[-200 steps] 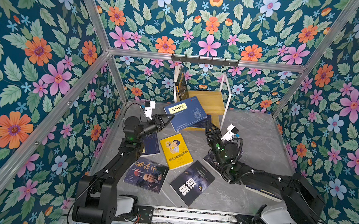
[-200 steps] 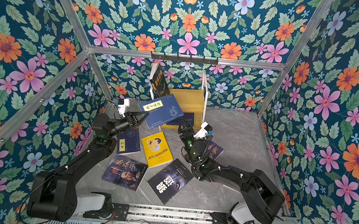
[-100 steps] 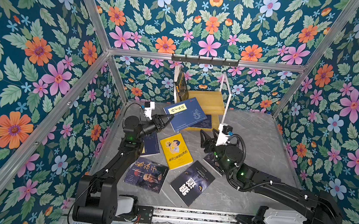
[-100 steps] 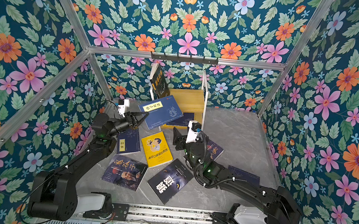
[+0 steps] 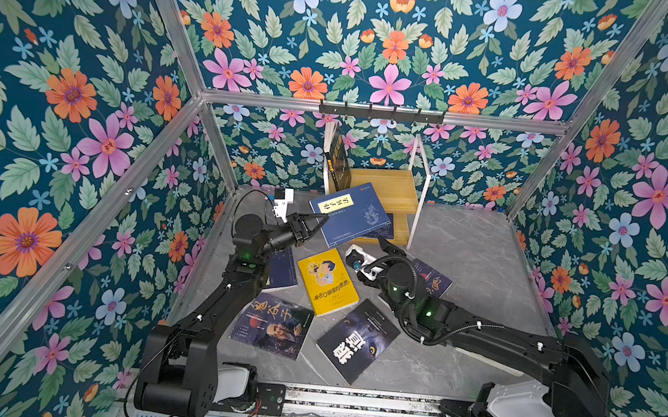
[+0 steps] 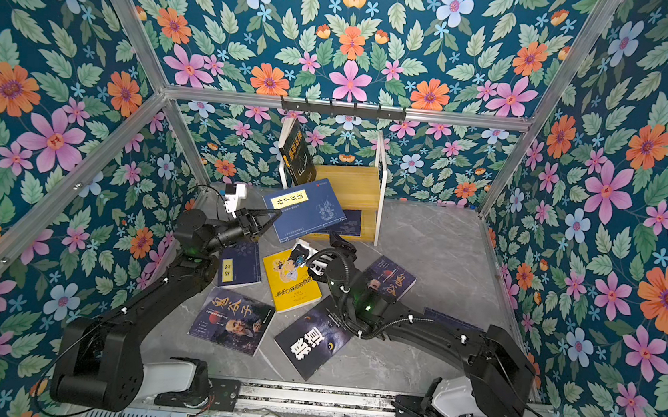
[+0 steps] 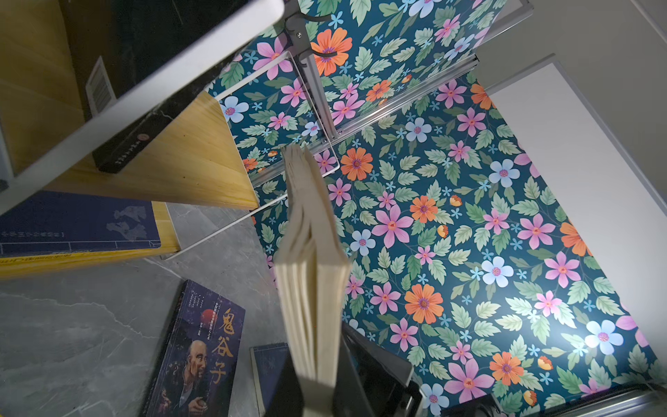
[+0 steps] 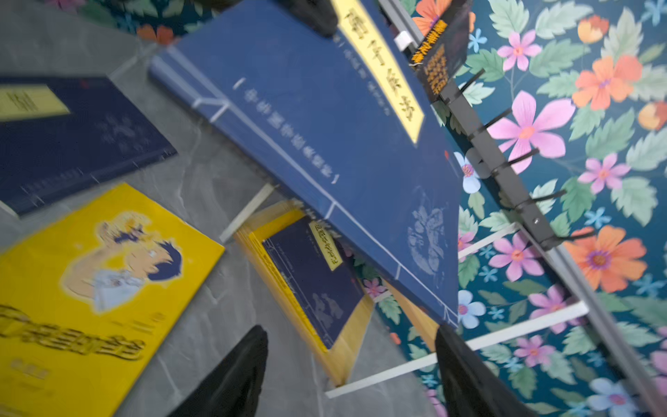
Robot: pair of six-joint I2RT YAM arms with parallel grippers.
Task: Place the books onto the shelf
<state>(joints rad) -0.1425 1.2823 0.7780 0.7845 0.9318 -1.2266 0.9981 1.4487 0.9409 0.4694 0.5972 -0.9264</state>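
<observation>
Counting left to right, you have ten books: six flat on the grey marbled floor, one navy book pinched at its corner by the left gripper before the shelf, three on that shelf. Right gripper: claws spread, empty, near the shelf's foot. Floral walls all round; two portrait covers read 鬼谷子.

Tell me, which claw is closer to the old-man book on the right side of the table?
Right. The right gripper hovers open just beside that old-man book; the left gripper is farther left, shut on the big blue book.
</observation>
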